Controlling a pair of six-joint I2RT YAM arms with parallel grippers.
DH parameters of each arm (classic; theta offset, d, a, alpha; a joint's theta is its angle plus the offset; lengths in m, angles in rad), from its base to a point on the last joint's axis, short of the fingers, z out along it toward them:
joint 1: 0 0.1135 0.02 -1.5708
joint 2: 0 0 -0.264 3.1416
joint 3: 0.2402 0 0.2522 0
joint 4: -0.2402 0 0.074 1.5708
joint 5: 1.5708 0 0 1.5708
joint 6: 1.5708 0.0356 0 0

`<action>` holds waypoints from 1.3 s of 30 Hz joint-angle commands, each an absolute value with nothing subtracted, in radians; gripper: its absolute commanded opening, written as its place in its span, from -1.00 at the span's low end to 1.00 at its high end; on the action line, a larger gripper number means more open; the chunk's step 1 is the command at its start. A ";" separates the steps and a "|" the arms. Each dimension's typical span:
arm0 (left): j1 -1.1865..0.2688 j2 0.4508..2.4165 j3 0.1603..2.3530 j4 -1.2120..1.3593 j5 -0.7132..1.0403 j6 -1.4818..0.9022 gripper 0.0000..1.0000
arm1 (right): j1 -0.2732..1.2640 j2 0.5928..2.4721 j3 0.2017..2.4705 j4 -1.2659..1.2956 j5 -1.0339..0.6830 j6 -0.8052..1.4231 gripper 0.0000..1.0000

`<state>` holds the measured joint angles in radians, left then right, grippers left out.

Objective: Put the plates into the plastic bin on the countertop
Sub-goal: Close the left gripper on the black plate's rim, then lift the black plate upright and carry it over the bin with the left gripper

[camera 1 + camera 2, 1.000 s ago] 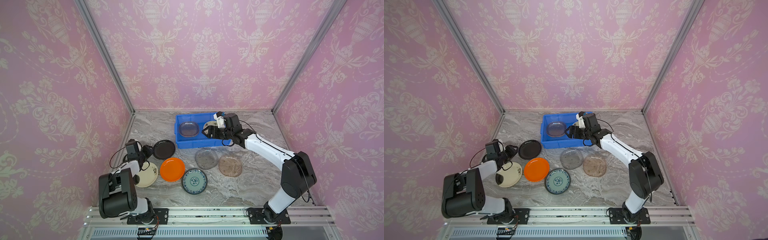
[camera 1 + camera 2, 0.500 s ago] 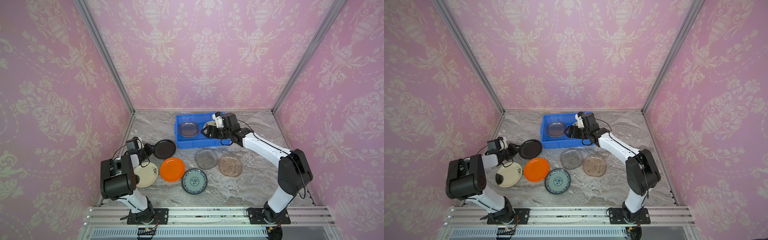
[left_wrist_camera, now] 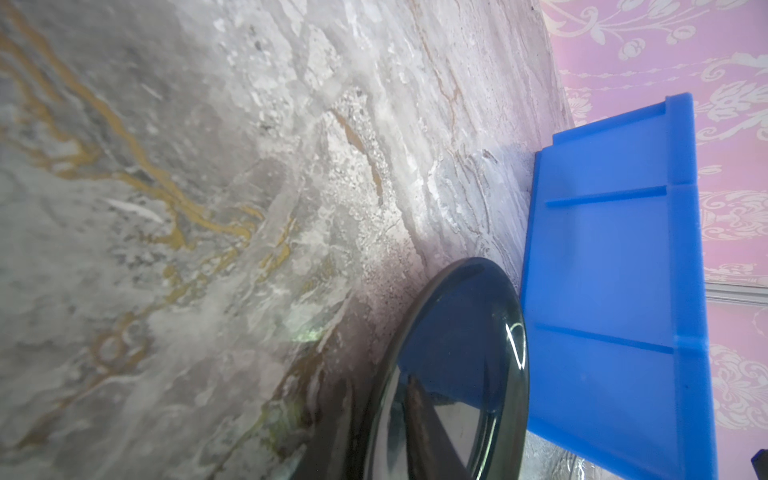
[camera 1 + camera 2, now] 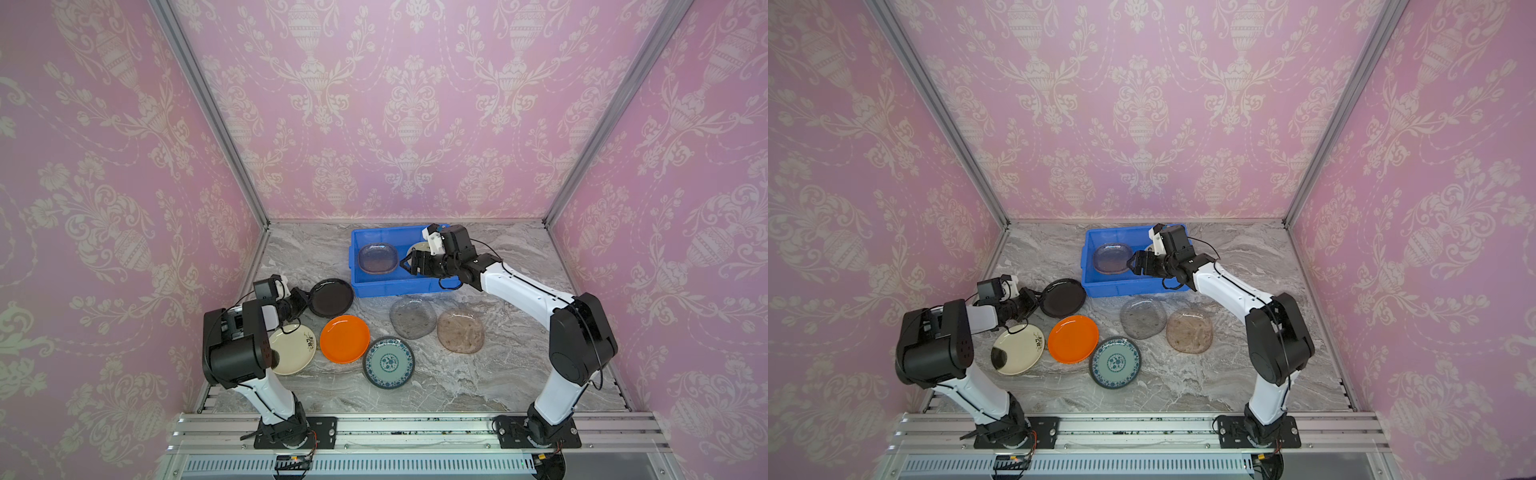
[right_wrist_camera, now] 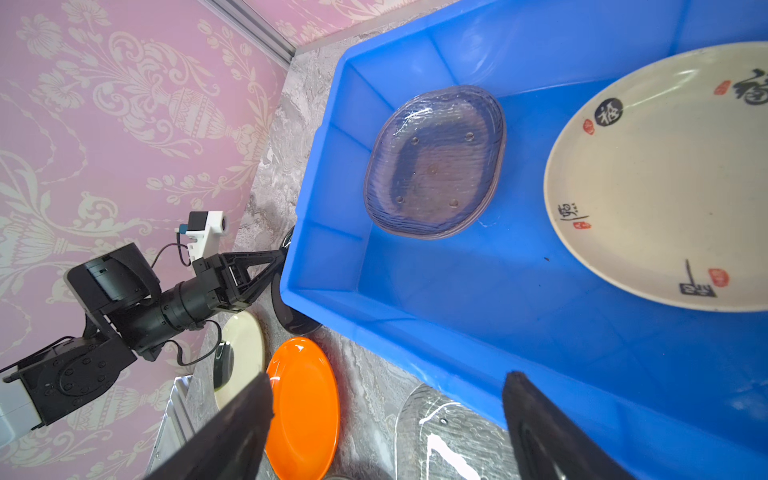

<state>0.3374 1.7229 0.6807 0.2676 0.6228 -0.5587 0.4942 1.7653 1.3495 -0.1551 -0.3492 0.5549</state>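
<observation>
The blue plastic bin [image 4: 395,286] stands at the back of the countertop [image 4: 478,386]. It holds a translucent glass plate [image 4: 377,258] and a cream plate [image 5: 648,187]. My right gripper [image 4: 405,264] hovers open over the bin's front part, with nothing between its fingers. On the countertop lie a black plate [image 4: 331,297], an orange one [image 4: 345,338], a teal floral one [image 4: 389,362], a cream one [image 4: 293,349], a grey glass one [image 4: 412,318] and a brownish glass one [image 4: 461,331]. My left gripper [image 4: 306,300] is pinched on the black plate's [image 3: 457,332] left rim.
The black plate lies close against the bin's [image 3: 615,270] front left corner. Aluminium rails [image 4: 415,428] edge the front, and pink patterned walls close in the other three sides. The left arm's elbow [image 4: 235,349] hangs over part of the cream plate.
My left gripper has slid forward onto the black plate's rim and its jaws have narrowed onto it. The right gripper has stayed open over the bin, hardly moving.
</observation>
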 commanded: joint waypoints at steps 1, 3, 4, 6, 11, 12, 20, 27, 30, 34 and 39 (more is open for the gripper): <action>0.343 1.749 0.712 0.246 0.657 -0.541 -0.58 | 0.495 1.781 1.382 -0.169 -0.354 0.565 0.77; 0.342 1.747 0.712 0.247 0.655 -0.541 -0.63 | 0.496 1.785 1.387 -0.171 -0.354 0.566 0.77; 0.342 1.747 0.711 0.248 0.657 -0.540 -0.64 | 0.495 1.787 1.388 -0.171 -0.352 0.563 0.77; 0.342 1.746 0.709 0.247 0.657 -0.539 -0.72 | 0.495 1.792 1.392 -0.173 -0.350 0.562 0.77; 0.342 1.738 0.706 0.249 0.656 -0.536 -0.80 | 0.495 1.807 1.408 -0.181 -0.354 0.564 0.78; 0.341 1.734 0.707 0.245 0.654 -0.534 -0.82 | 0.495 1.809 1.411 -0.183 -0.354 0.564 0.77; 0.341 1.559 0.723 0.107 0.529 -0.501 -1.00 | 0.494 1.817 1.452 -0.193 -0.342 0.566 0.79; 0.337 1.286 0.860 -0.198 0.247 -0.429 -1.00 | 0.492 1.834 1.522 -0.197 -0.355 0.572 0.78; 0.328 1.191 0.931 -0.300 0.150 -0.412 -1.00 | 0.494 1.825 1.535 -0.179 -0.369 0.579 0.75; 0.323 1.146 0.989 -0.278 0.304 -0.486 -1.00 | 0.494 1.818 1.527 -0.098 -0.454 0.634 0.59; 0.214 1.226 1.044 -0.206 0.481 -0.585 -1.00 | 0.494 1.825 1.480 0.119 -0.634 0.769 0.39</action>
<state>0.2848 1.1763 1.0119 -0.2062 0.3588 -0.5201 0.4931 1.8191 1.5024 -0.0444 -0.4969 0.6666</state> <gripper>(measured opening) 0.068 0.707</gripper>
